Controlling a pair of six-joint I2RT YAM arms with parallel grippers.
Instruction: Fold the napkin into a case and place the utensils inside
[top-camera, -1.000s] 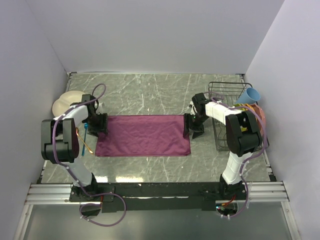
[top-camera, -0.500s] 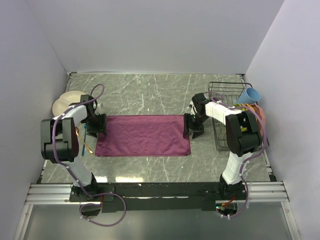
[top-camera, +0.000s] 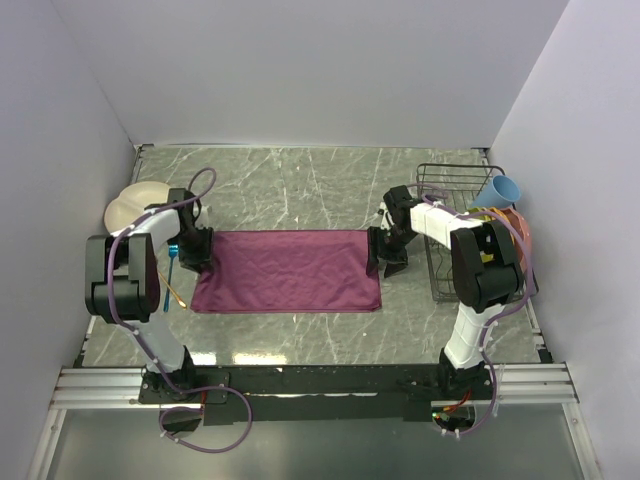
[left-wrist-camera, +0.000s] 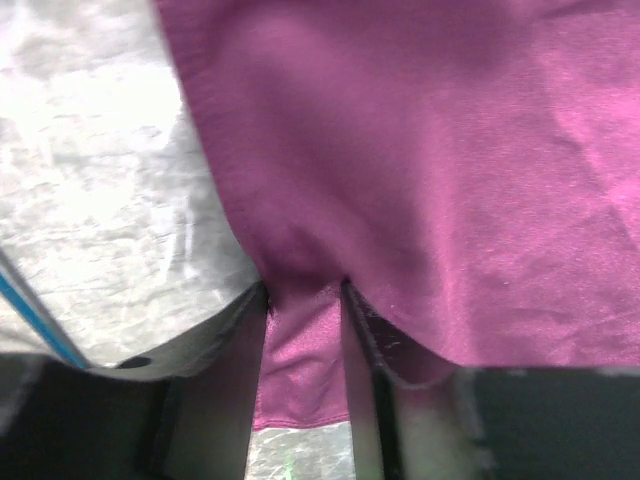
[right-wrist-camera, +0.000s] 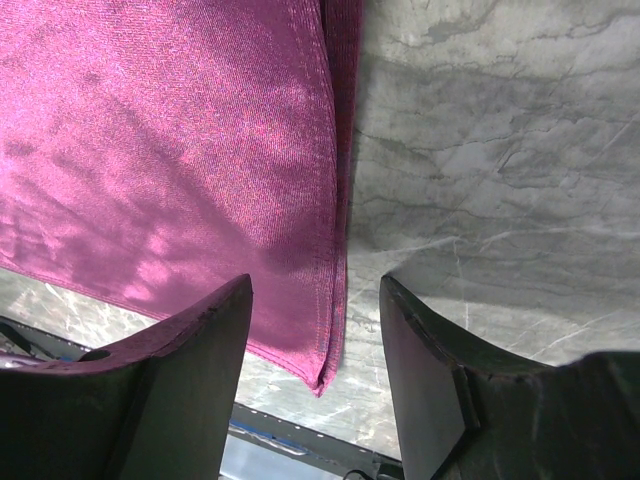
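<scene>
Top external view: my left arm is bent sharply at the elbow, its forearm reaching in toward the middle so the left gripper sits low on the far-left corner of the napkin. My right arm mirrors it, wrist tipped down, with the right gripper at the napkin's right edge, toward the far corner.

On the left wrist camera I see the black fingers closed in on a narrow tongue of cloth. The fabric puckers and gathers where it enters them, so this claw is pinching the napkin. On the right wrist camera the claw is spread. One finger hangs over the cloth and the other over bare table, with the hem running between them and nothing gripped.

The napkin is a soft maroon-purple weave with a faint sheen, plain, with shallow wrinkles. It lies flat mid-table as a wide rectangle, and two layers show at its right edge, one hem just inside the other. The table is grey marble with pale veins.

The blue fork and gold-orange spoon lie just left of the napkin, beside my left arm. A cream plate sits in the far-left corner, and a wire rack with a blue cup stands at the right.
</scene>
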